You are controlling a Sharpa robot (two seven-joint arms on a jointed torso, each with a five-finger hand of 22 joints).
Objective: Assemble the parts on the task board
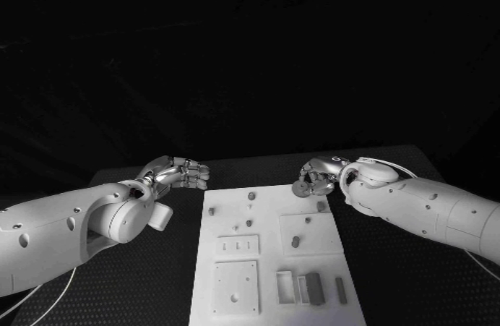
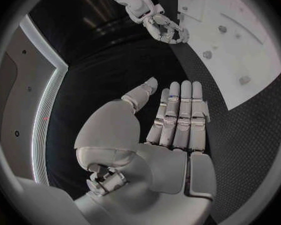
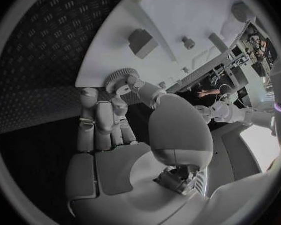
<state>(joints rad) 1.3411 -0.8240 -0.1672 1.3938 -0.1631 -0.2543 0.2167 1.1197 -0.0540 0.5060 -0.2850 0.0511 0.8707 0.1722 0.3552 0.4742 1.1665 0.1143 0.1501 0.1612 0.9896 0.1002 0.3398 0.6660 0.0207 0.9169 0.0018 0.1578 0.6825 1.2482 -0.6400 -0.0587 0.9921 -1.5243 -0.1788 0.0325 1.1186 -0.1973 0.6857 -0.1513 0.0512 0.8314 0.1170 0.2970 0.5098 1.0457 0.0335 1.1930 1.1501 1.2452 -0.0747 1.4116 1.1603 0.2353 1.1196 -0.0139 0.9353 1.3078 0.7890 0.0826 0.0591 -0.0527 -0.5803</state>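
While no writing reads on the task board (image 1: 273,254), the right hand (image 1: 311,179) pinches a gear (image 3: 120,78).

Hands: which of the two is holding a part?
The right hand, at the far corner of the task board: it pinches a small toothed gear at its fingertips. The left hand has straight fingers holding nothing.
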